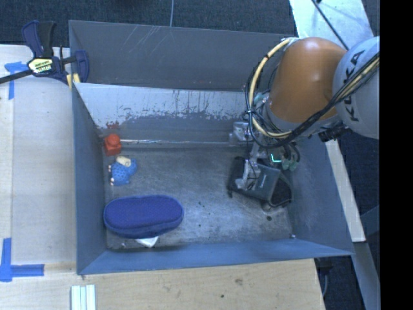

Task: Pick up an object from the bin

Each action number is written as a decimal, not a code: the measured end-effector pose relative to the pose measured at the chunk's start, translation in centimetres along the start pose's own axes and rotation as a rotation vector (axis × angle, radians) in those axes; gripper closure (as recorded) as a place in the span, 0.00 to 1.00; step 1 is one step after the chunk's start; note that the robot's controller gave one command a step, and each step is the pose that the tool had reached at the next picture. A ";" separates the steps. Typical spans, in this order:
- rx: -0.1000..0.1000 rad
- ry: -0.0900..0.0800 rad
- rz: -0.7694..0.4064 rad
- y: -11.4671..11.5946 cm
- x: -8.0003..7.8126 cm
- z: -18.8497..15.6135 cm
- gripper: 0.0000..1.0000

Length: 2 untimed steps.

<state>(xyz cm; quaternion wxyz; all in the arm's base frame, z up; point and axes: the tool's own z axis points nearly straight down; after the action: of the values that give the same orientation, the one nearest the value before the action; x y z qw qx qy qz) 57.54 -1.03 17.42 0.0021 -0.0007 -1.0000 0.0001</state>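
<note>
My gripper [248,175] is low over the right side of the bin floor, under the arm's orange cover. It is right against a flat black boxy thing [275,190] that lies tilted by the right wall. The gripper sits at that thing's left edge, and I cannot see whether it has hold of it.
On the bin's left side lie a blue oval padded pouch [143,214] near the front with a white scrap [148,241] under its edge, a small blue and yellow toy [122,172], and a small orange-red piece [112,144] by the back wall. Bare floor lies between them and the gripper.
</note>
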 end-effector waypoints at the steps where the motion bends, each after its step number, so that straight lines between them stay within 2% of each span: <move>1: 0.002 -0.002 -0.111 -6.8 -2.3 6.4 0.00; 2: -0.007 -0.004 -0.525 -10.4 -4.6 8.7 0.00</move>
<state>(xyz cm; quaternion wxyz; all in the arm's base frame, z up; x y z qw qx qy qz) 62.07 -11.40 8.73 -0.0001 0.2590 -0.9659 -0.0040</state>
